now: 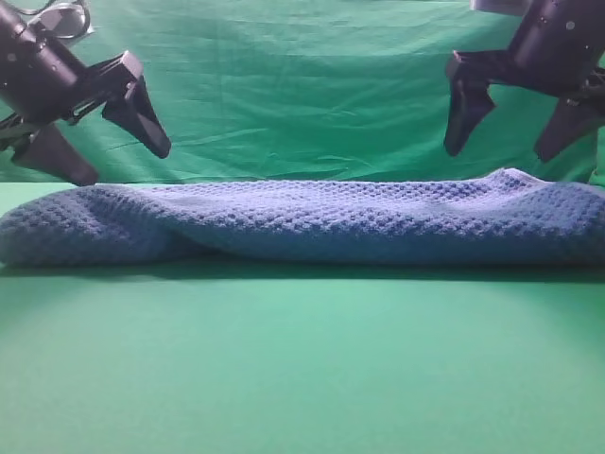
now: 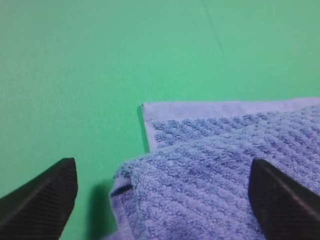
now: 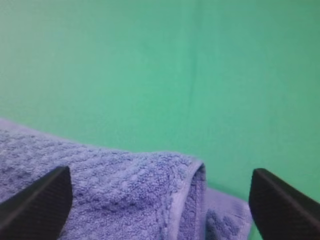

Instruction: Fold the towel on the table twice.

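Observation:
The blue-grey waffle-weave towel [image 1: 312,222] lies folded over in a long band across the green table [image 1: 302,369], reaching from the left edge to the right edge of the exterior view. My left gripper [image 1: 123,161] hangs open above the towel's left end, holding nothing. My right gripper [image 1: 506,147] hangs open above the right end, also holding nothing. In the left wrist view the towel's layered corner [image 2: 210,165] lies below, between the two fingertips [image 2: 40,200]. In the right wrist view the towel's folded edge [image 3: 125,195] lies below the spread fingertips [image 3: 280,205].
A wrinkled green fabric backdrop [image 1: 302,85] hangs behind the table. Bare green table surface stretches in front of the towel to the near edge.

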Tool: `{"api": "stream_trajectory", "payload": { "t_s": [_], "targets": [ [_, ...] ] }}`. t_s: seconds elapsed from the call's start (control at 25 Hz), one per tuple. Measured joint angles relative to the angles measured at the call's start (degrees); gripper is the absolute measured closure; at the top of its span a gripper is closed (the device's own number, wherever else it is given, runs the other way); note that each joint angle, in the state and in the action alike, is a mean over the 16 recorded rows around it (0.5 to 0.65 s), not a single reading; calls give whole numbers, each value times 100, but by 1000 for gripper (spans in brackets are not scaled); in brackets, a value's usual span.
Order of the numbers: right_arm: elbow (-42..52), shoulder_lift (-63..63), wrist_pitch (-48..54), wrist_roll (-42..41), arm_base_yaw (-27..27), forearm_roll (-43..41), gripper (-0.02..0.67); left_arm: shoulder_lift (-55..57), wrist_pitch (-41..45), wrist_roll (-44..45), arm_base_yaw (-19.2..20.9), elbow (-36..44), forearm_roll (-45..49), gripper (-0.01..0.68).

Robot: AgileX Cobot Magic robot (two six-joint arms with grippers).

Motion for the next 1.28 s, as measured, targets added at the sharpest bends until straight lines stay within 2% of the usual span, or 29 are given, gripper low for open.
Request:
{"api": "stream_trajectory", "payload": {
  "t_s": [0.12,0.24,0.44,0.64,0.8,0.92,1.28],
  "targets": [
    [0,-205,265,-9,0,-34,73,-182,158,-95,0,-1,120,196],
    [0,-462,620,-11,0,-72,122,-399,384,-266,0,-1,310,304],
    [0,-955,1341,16,0,-143,299,-782,836,-831,0,-1,757,500],
    [0,-1480,2031,94,0,-192,484,-1161,1277,-1694,0,-1,1350,632],
    [0,-1937,2452,184,0,-211,590,-1487,1575,-2380,0,-1,1816,670],
    [0,-2303,2716,275,0,-228,635,-1772,1768,-2810,0,-1,2091,673],
    [129,-3572,3257,605,0,-376,649,-2924,2249,-3380,0,82,2523,673]
  ]
}}
